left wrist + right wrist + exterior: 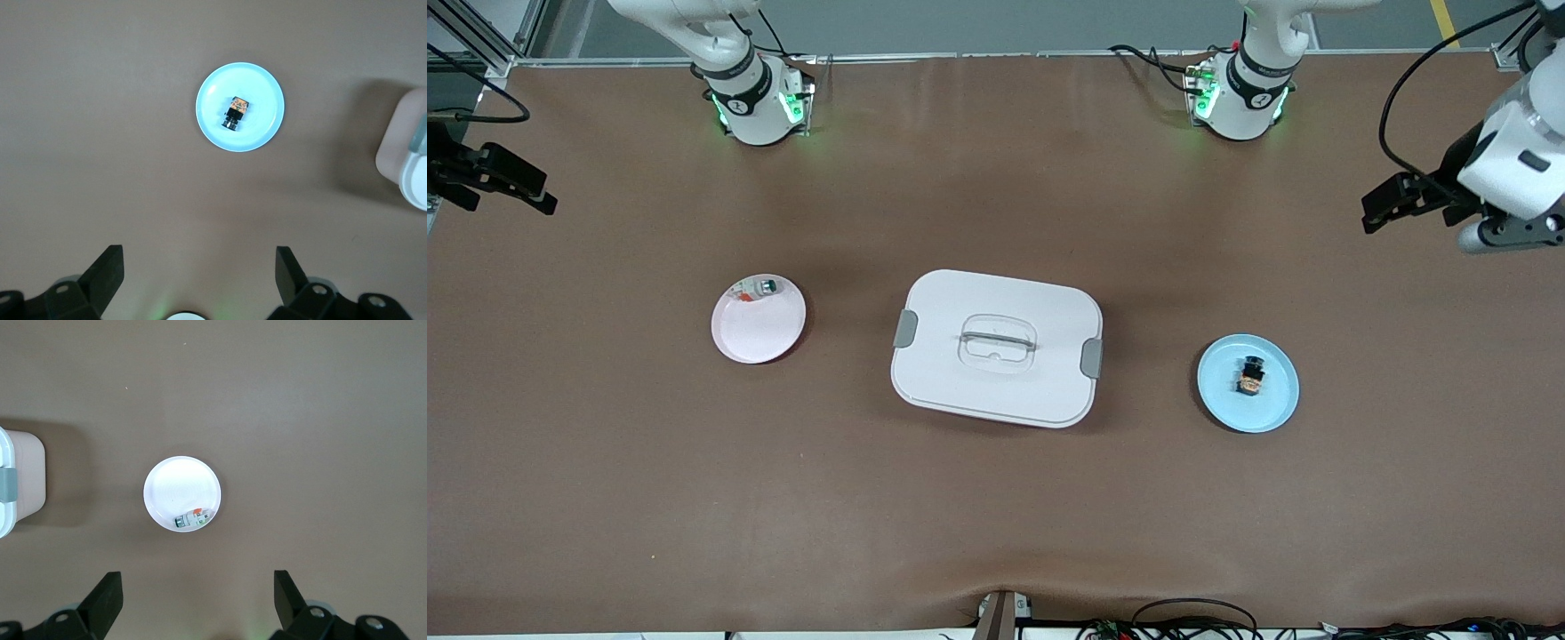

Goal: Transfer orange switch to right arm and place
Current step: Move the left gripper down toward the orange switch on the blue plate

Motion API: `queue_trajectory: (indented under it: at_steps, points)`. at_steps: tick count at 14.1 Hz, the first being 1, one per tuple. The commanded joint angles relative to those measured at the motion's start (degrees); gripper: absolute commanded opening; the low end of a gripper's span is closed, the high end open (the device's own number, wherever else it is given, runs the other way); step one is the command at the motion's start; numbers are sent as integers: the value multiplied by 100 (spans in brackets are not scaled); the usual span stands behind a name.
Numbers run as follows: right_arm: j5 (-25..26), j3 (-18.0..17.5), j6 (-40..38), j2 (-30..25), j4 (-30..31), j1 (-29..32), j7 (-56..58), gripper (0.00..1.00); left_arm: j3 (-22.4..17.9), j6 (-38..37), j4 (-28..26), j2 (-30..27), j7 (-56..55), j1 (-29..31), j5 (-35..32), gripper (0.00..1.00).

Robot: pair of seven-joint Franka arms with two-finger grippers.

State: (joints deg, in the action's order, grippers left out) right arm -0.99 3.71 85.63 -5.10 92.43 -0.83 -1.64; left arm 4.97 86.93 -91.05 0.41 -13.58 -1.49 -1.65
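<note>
The orange switch [1252, 376], a tiny black block with orange markings, lies on a small blue plate [1276, 409] toward the left arm's end of the table. The left wrist view shows the switch [235, 112] in that plate [265, 123] from well above. My left gripper [1371, 210] hangs open and empty over the table's edge at the left arm's end; its jaws [199, 257] stand wide apart. At the right arm's end my right gripper [547, 197] hangs open and empty over the table's edge, its jaws [197, 581] wide too.
A white lidded box [996, 347] with grey clips stands mid-table between the plates. A pale pink plate [756, 333] toward the right arm's end holds a tiny white piece with a green top [766, 286] and a small red-and-white bit. The right wrist view shows this plate [180, 487].
</note>
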Motion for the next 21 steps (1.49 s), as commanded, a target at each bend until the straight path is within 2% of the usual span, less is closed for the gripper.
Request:
queue_trajectory:
  at_steps: [1, 4, 6, 8, 13, 17, 21]
  points:
    - [38, -2, 41, 411, -85, 108, 85, 100, 4, 314, -158, 152, -678, -9, -99, 100]
    - [64, -2, 68, 974, -207, 284, 103, 100, 4, 982, -807, 152, -1373, 8, -90, 100]
    - [90, 6, 51, 1107, -208, 407, 111, 100, 4, 1474, -1238, 143, -1752, 35, -90, 100]
    - [56, -2, 68, 1134, -173, 408, 103, 100, 13, 1852, -1537, 161, -2165, 87, -81, 100]
    - [2, -2, 86, 1126, -102, 408, 94, 100, 4, 3355, -2461, 318, -3254, 96, -90, 100]
    - [2, -2, 86, 1126, -102, 417, 94, 100, 56, 4190, -2585, 1021, -4449, 17, -99, 100]
    - [-15, -11, 77, 1126, -102, 408, 85, 100, 48, 4675, -2515, 1653, -4820, -9, -107, 100]
